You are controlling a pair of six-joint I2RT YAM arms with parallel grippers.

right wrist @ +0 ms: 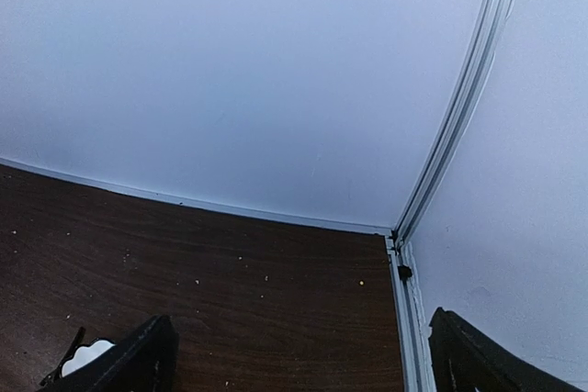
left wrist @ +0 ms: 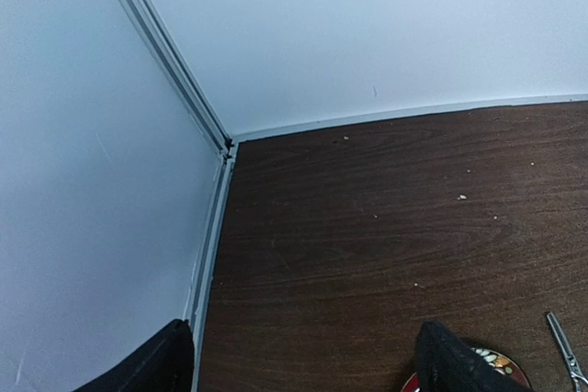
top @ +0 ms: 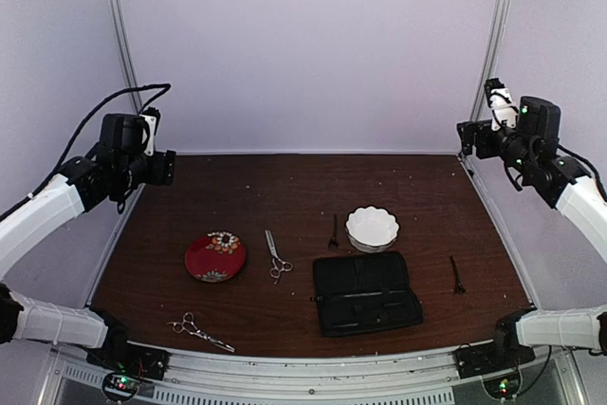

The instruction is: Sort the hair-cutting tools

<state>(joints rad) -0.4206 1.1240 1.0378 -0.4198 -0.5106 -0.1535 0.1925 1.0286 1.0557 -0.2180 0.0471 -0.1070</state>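
Since the left gripper (left wrist: 299,369) and right gripper (right wrist: 303,360) both hang spread wide with nothing in them, up by the back corners, no tool is picked up yet. One scissors (top: 277,255) lies between the red plate (top: 215,256) and the case (top: 366,293), and the second scissors (top: 200,331) is near the front-left edge. One clip (top: 333,231) sits just left of the white bowl (top: 372,228), second clip (top: 457,275) right of the case. My guess: scissors are stiff, slick, flat steel, so pinch across the pivot. Clips look featherlight and will probably skid. Table (top: 190,196) is dark woodgrain with pale specks, with plain white walls and metal rails in the corners.
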